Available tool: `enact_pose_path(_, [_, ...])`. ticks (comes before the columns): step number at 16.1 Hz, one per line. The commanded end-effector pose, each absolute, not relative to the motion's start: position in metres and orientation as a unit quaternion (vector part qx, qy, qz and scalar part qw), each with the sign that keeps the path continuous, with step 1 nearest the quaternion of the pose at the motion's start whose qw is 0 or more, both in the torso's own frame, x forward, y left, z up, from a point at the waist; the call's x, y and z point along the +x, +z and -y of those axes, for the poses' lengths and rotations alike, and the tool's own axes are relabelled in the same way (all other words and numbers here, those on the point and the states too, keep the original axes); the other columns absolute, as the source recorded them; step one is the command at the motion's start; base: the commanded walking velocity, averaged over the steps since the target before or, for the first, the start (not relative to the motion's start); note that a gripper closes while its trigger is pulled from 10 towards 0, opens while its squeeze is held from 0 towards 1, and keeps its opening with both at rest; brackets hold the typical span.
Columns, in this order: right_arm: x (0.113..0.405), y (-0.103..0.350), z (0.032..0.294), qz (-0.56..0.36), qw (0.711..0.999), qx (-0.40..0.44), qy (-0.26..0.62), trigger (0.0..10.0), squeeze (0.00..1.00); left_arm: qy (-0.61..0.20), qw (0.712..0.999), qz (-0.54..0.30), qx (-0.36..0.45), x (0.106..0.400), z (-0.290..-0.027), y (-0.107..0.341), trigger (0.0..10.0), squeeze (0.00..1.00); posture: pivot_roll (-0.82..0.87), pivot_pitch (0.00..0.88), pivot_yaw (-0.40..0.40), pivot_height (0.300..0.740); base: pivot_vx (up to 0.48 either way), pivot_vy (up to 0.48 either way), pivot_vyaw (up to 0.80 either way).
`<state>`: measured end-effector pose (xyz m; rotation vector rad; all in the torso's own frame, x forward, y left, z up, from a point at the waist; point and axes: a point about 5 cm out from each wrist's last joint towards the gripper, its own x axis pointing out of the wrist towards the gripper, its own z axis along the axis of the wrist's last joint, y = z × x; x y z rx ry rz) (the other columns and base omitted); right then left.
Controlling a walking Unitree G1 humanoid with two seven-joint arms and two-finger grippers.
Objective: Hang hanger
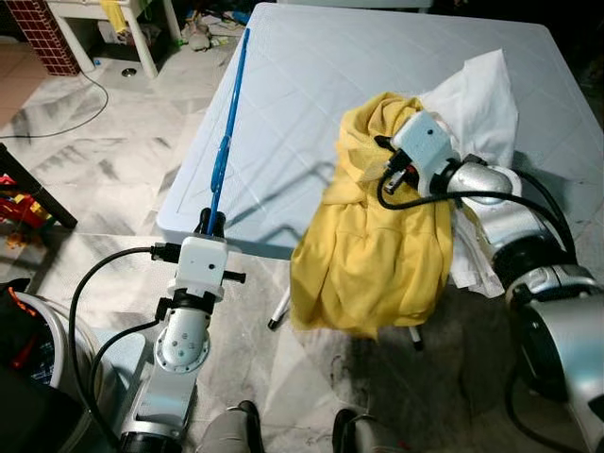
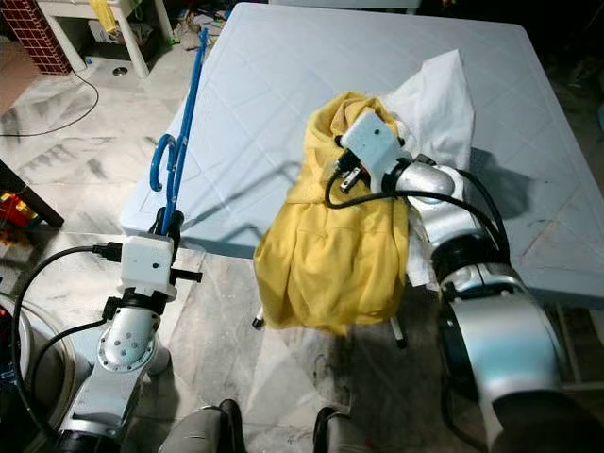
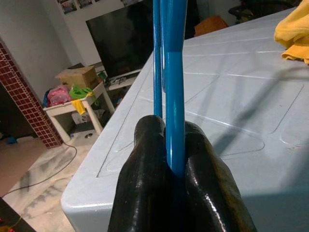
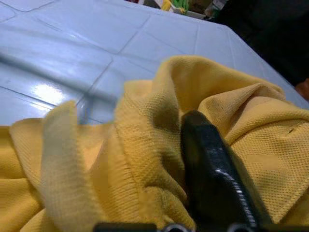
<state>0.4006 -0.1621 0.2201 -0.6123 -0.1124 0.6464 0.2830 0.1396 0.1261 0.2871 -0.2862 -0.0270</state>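
Note:
My left gripper (image 1: pixel 209 223) is shut on a blue plastic hanger (image 1: pixel 226 132), which stands edge-on above the left edge of the pale blue table (image 1: pixel 302 85). The wrist view shows its fingers (image 3: pixel 145 183) pinching the blue bar (image 3: pixel 174 96). A yellow shirt (image 1: pixel 377 236) hangs over the table's front edge, its collar bunched up on the tabletop. My right gripper (image 1: pixel 382 160) is shut on that collar; one black finger (image 4: pixel 207 179) shows pressed into the yellow knit (image 4: pixel 145 125). The other finger is hidden by cloth.
A white cloth (image 1: pixel 481 94) lies on the table behind the shirt. A white side table (image 1: pixel 104 19) and a red brick pillar (image 1: pixel 42 33) stand at the far left. A cable (image 1: pixel 57 123) runs across the marble floor. A whitish bin (image 1: pixel 28 349) sits beside my left arm.

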Motion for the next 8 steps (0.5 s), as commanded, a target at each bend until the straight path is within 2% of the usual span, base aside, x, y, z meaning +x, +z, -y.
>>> enact_pose_path(1, [0.399,0.223,0.169,0.056,0.900,-0.298,0.314,10.0,1.00,-0.024,0.980,0.131,0.145,0.284,-0.138,0.121,10.0,0.00,0.03,0.175,0.019,0.740,0.000,0.000,0.00])
enact_pose_path(8, [0.387,0.220,0.194,0.050,0.911,-0.289,0.291,10.0,1.00,-0.035,0.980,0.133,0.145,0.289,-0.136,0.120,10.0,0.00,0.00,0.165,0.029,0.740,0.000,0.000,0.00])
